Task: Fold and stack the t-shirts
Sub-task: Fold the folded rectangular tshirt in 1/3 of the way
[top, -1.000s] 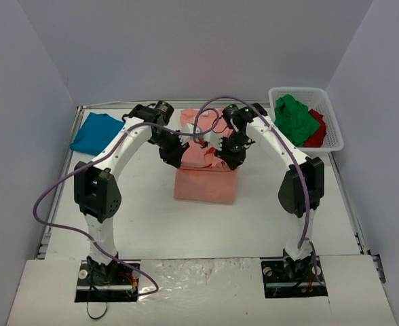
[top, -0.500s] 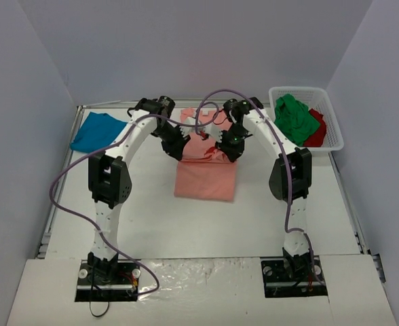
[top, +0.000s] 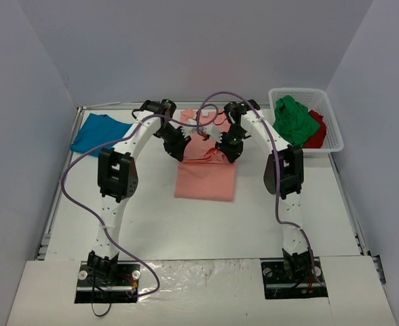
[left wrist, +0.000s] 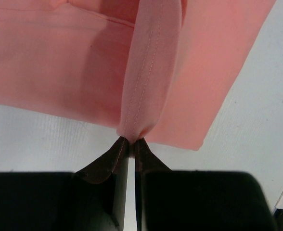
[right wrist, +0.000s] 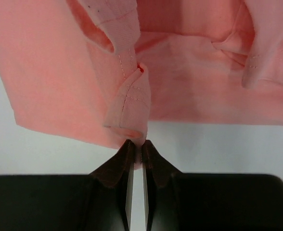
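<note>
Cloth soft, light, limp. Salmon-pink t-shirt (top: 206, 180) on surface (top: 152, 217), well left of basket (top: 333, 146). Left claw (left wrist: 131, 142), right claw (right wrist: 135, 144) each pinched tight on stitched hem. Hems likely best hold; thin fabric may slip.

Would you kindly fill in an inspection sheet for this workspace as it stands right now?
Surface: white table.
Job's things: salmon-pink t-shirt mid-table, partly folded, its hem lifted; teal-blue t-shirt lying at far left; green t-shirt and red t-shirt bunched in the white mesh basket at far right.
Clutter: nothing seen.
End effectors: left end effector shut on a hem fold of the salmon-pink t-shirt; right end effector shut on another pinch of it.
Cables: purple cables loop loosely off both arms, one arching above the shirt.
Surroundings: plain pale walls on three sides.
</note>
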You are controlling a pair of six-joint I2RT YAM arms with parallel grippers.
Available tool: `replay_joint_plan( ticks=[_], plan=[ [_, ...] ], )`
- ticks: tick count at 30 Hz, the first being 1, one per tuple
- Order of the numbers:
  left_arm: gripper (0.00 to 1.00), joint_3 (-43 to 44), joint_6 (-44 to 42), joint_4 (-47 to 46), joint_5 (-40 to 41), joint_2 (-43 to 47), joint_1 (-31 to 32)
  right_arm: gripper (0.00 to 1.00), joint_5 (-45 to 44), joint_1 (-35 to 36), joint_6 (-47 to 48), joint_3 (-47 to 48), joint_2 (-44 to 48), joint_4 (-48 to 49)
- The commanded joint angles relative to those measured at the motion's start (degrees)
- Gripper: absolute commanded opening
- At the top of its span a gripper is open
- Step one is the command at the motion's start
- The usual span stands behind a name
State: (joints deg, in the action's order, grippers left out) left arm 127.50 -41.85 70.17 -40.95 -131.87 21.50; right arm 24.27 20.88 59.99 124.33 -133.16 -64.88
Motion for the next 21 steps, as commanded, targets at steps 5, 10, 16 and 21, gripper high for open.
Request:
replay_joint_plan(
  ticks=[5, 10, 16, 21],
  plan=[
    [0.02, 4.16, -4.74, 3.04, -1.15, -1.80, 0.48, 0.00, 0.43, -1.55, -3.65, 4.95, -3.85, 0.46],
    [0.29, 4.78, -4.91, 2.08, -0.71, -2.95, 0.30, 0.17, 0.34, -1.64, -4.44, 6.71, -5.53, 1.42],
    [0.45, 4.69, -2.28, -2.67, 0.52, -1.64, 0.30, 0.53, -4.76, -1.99, -13.48, 6.27, -4.57, 13.38],
    [0.46, 1.88, 0.45, -5.65, 0.87, 4.16, 0.30, 0.66, -8.09, -2.43, -18.67, 1.62, 2.37, 24.71]
  ],
)
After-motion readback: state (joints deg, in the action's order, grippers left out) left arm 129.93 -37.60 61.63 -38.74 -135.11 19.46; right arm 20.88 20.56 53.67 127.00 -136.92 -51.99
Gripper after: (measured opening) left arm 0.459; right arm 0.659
